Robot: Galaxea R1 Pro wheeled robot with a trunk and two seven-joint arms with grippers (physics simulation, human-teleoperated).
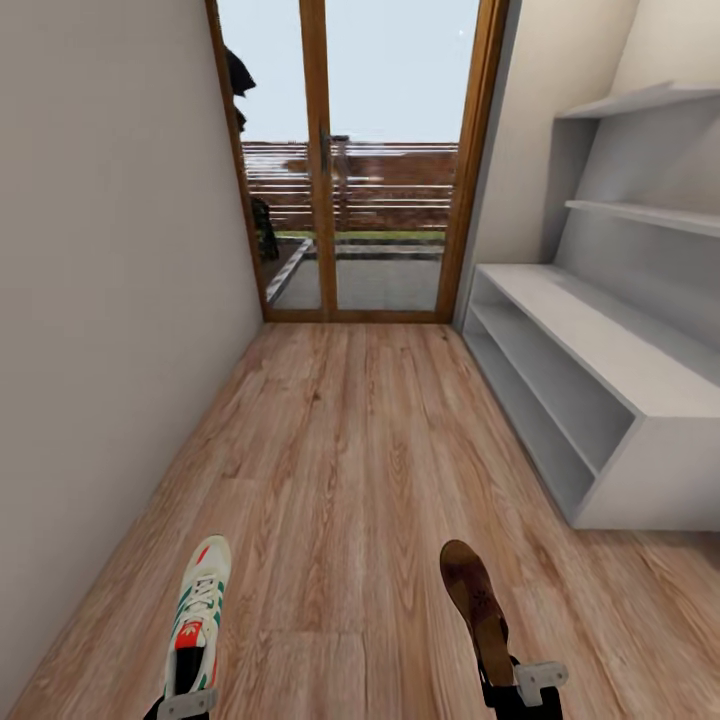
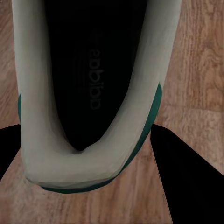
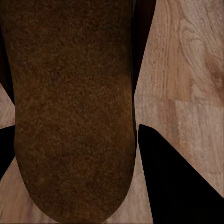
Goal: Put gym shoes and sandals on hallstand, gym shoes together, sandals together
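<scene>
A white gym shoe point(image 1: 200, 610) with green stripes and a red tongue label is held at its heel by my left gripper point(image 1: 187, 702), toe pointing away from me, above the corridor floor point(image 1: 350, 450). In the left wrist view the shoe's heel opening point(image 2: 88, 84) sits between the black fingers point(image 2: 191, 182). A brown sandal point(image 1: 475, 600) is held the same way in my right gripper point(image 1: 522, 688); the right wrist view has its brown sole point(image 3: 70, 107) between the dark fingers point(image 3: 177, 177). The hallstand point(image 1: 620, 350), a low light-grey cabinet with open shelves, stands ahead on the right.
Two thin grey wall shelves point(image 1: 650, 213) hang above the hallstand. A wood-framed glass door point(image 1: 340, 180) closes the corridor's far end. A plain wall point(image 1: 100, 300) runs along the left. Plank floor stretches between me and the door.
</scene>
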